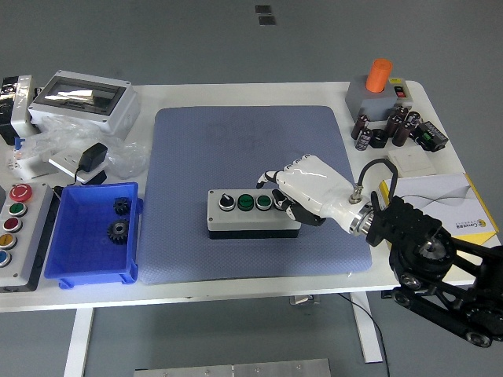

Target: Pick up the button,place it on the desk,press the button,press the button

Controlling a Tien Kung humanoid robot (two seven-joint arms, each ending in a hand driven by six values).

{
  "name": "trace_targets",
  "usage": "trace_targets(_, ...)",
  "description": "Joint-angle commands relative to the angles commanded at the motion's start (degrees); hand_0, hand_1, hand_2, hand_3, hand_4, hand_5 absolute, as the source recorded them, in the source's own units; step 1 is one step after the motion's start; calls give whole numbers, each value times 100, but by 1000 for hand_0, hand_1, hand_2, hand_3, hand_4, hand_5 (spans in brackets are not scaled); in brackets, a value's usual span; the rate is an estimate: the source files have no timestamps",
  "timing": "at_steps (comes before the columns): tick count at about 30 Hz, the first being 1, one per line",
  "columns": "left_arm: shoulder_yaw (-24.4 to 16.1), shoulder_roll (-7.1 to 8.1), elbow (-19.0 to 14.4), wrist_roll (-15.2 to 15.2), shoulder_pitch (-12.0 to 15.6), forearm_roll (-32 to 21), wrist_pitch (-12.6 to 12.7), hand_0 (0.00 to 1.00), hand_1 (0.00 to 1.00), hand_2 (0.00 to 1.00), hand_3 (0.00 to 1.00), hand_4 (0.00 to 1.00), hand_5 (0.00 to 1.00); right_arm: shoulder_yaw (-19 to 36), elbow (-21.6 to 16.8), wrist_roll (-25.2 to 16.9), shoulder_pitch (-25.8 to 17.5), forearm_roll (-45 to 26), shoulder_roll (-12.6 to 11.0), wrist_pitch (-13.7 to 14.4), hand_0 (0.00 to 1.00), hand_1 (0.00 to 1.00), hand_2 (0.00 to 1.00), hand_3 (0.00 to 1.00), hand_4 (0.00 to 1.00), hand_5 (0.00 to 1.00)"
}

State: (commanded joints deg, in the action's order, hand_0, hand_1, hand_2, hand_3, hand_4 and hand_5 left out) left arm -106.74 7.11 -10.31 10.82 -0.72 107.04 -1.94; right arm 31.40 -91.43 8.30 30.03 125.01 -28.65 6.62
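Observation:
A grey button box (251, 212) lies on the blue mat (251, 149) at the middle of the table. Its top carries a black selector knob, two green buttons and one more at the right end. My right hand (284, 193), white with black fingertips, comes in from the lower right. It lies over the box's right end, its fingers curled down onto the right-hand buttons, which are partly hidden. It holds nothing. My left arm does not show.
A blue bin (93, 232) with two gears sits at the left. A second button panel (16, 228) lies at the far left edge. A grey enclosure (82, 100) and an adapter (94, 157) are at the back left. An orange-capped box (377, 90), capacitors (393, 129) and a yellow box (440, 204) stand at the right.

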Motion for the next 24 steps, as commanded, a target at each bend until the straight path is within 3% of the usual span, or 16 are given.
trace_targets(13,-8,7,0,0,-7,7,-1,677,682,599,674,743,337,-225,503,-23,-9,-74,169,33,133,144,163,701,175,2)
trace_targets(24,14,3,0,-13,-7,-10,-5,677,682,599,676,745,339,-217,575,-88,-69,-150,156,93,131,143,163,700,172,2)
